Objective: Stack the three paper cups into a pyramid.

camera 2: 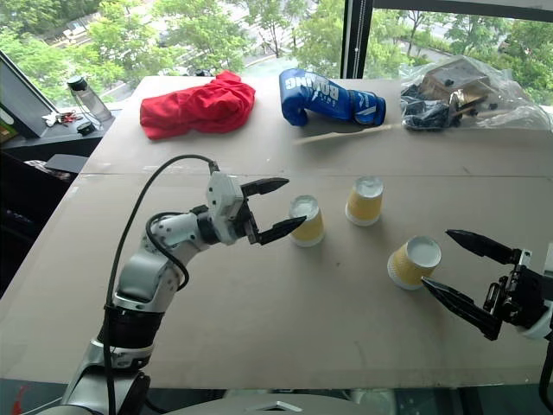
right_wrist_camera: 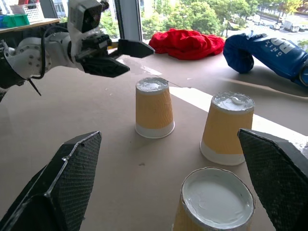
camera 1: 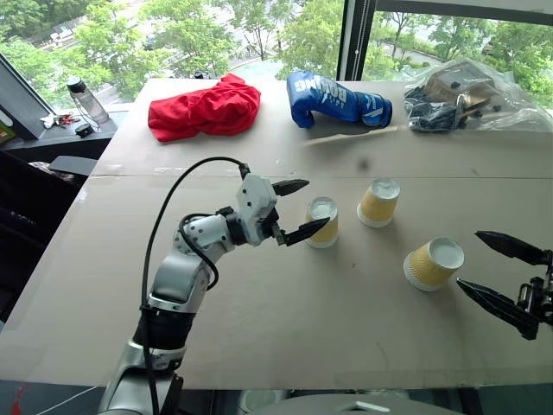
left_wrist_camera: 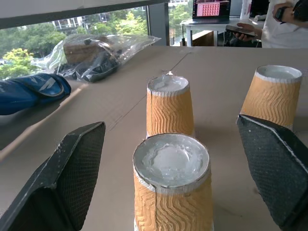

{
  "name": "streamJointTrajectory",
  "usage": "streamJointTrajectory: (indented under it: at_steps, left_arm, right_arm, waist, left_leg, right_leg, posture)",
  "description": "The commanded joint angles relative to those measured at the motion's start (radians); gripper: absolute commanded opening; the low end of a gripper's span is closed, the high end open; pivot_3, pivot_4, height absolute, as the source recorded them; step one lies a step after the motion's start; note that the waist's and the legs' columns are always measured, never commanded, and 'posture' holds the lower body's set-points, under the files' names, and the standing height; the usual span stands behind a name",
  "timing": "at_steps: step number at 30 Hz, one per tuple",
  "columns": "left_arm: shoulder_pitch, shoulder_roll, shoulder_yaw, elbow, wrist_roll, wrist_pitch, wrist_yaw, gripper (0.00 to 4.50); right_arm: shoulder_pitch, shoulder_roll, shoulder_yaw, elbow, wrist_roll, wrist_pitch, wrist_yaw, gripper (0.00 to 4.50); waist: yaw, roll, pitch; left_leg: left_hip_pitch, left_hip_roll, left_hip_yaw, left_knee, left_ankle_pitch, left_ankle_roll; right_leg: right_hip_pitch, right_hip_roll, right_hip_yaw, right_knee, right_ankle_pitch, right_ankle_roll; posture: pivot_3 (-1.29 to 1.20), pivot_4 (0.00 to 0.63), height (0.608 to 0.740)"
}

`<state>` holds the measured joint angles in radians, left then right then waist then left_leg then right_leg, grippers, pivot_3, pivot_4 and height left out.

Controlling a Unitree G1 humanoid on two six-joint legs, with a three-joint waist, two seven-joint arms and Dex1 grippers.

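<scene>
On the brown table (camera 1: 285, 346), three paper cups (camera 1: 322, 221) stand apart.

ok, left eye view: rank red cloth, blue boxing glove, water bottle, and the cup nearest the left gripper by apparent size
1. red cloth
2. blue boxing glove, a little smaller
3. water bottle and the cup nearest the left gripper: look alike, and the bottle stands much farther back, so no ranking between them.

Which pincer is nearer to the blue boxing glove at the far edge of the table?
Left. The left pincer, open beside a cup, sits mid-table below the boxing glove; the right pincer hangs open at the near right edge.
</scene>
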<state>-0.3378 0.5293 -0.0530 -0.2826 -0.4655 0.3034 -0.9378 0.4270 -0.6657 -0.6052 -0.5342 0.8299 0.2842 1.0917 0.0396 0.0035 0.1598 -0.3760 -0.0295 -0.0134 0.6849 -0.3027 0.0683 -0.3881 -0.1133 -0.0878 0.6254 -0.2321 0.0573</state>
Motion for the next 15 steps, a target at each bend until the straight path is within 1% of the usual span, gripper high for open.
streamJointTrajectory:
  at_steps: [1, 2, 3, 5, 7, 10, 15]
  left_arm:
    - [0.013, 0.118, 0.101, -0.133, -0.178, 0.169, -0.061, 4.46]
    - [0.011, 0.141, 0.115, -0.144, -0.206, 0.200, -0.066, 4.46]
    - [0.011, 0.191, 0.136, -0.157, -0.231, 0.233, -0.089, 4.46]
    - [0.010, 0.253, 0.159, -0.174, -0.262, 0.272, -0.116, 4.46]
    - [0.011, 0.312, 0.187, -0.201, -0.311, 0.319, -0.141, 4.46]
    - [0.009, 0.344, 0.217, -0.234, -0.395, 0.378, -0.141, 4.46]
    - [0.030, 0.373, 0.217, -0.288, -0.428, 0.386, -0.174, 4.46]
  right_arm:
    - [-0.001, 0.016, 0.026, 0.006, -0.052, -0.027, -0.032, 4.50]
    - [-0.004, 0.018, 0.032, 0.012, -0.060, -0.032, -0.033, 4.50]
    - [-0.008, 0.020, 0.047, 0.025, -0.084, -0.031, -0.049, 4.50]
    - [-0.014, 0.021, 0.067, 0.046, -0.119, -0.027, -0.073, 4.50]
    - [-0.028, 0.027, 0.094, 0.070, -0.150, -0.037, -0.087, 4.50]
    - [-0.040, 0.032, 0.123, 0.086, -0.175, -0.037, -0.106, 4.50]
    - [-0.059, 0.036, 0.166, 0.115, -0.238, -0.042, -0.154, 4.50]
  waist:
    - [-0.001, 0.002, 0.000]
    - [-0.002, 0.002, 0.000]
    - [-0.001, 0.002, 0.000]
    - [-0.002, 0.002, 0.001]
    - [-0.001, 0.002, 0.001]
    - [-0.001, 0.003, 0.001]
    - [-0.002, 0.003, 0.001]
  left_leg:
    - [0.000, 0.000, 0.000, 0.000, 0.000, 0.000]
    - [0.000, 0.000, 0.000, 0.000, 0.000, 0.000]
    - [0.000, 0.000, 0.000, 0.000, 0.000, 0.000]
    - [0.000, 0.000, 0.000, 0.000, 0.000, 0.000]
    - [0.000, 0.000, 0.000, 0.000, 0.000, 0.000]
    - [0.000, 0.000, 0.000, 0.000, 0.000, 0.000]
    - [0.000, 0.000, 0.000, 0.000, 0.000, -0.001]
  right_leg:
    - [0.000, 0.000, 0.000, 0.000, 0.000, 0.000]
    - [0.000, 0.000, 0.000, 0.000, 0.000, 0.000]
    - [0.000, 0.000, 0.000, 0.000, 0.000, 0.000]
    - [0.000, 0.001, 0.000, 0.000, 0.000, 0.000]
    - [0.000, 0.005, 0.000, 0.000, 0.000, 0.000]
    - [0.000, 0.005, 0.001, 0.000, 0.000, 0.000]
    - [0.000, 0.006, 0.001, 0.000, 0.000, 0.000]
  posture:
    - [0.00, 0.150, 0.737]
    - [0.00, 0.150, 0.737]
    - [0.00, 0.150, 0.737]
    - [0.00, 0.150, 0.737]
    - [0.00, 0.150, 0.737]
    - [0.00, 0.150, 0.737]
    - [0.00, 0.150, 0.737]
